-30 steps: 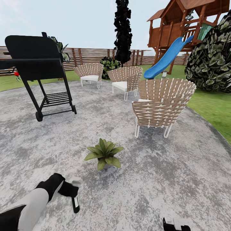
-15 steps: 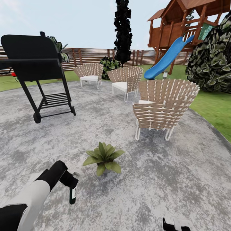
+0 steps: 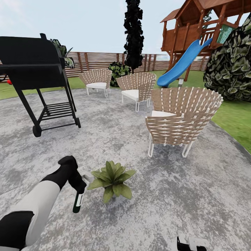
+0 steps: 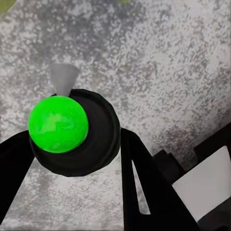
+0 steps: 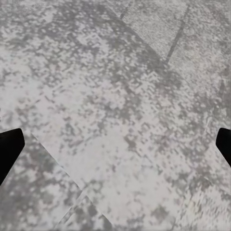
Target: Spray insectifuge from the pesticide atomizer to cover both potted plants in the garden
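At the near edge of the head view, the right gripper [image 3: 190, 243] barely shows at the bottom right; its fingertips [image 5: 9, 149] sit at opposite edges of the right wrist view, spread wide apart over bare grey paving.

At the near left, the left arm reaches forward, and the left gripper [image 3: 78, 184] is clamped on the pesticide atomizer [image 3: 78, 201]. The bottle hangs nearly upright, its long axis vertical, with its dark green base pointing down toward the patio [image 3: 181, 195] and its pale grey trigger head at the top, pointing right toward a potted plant [image 3: 111, 178]. In the left wrist view, the bottle is seen end-on as a bright green disc in a dark ring between the black fingers.

The potted plant stands just right of the atomizer, close but apart.

Farther off, a woven chair [image 3: 181, 120] stands to the right and a black grill [image 3: 33, 69] to the left. Two more chairs, a blue slide [image 3: 183, 62] and a slatted fence [image 3: 101, 60] lie far behind.
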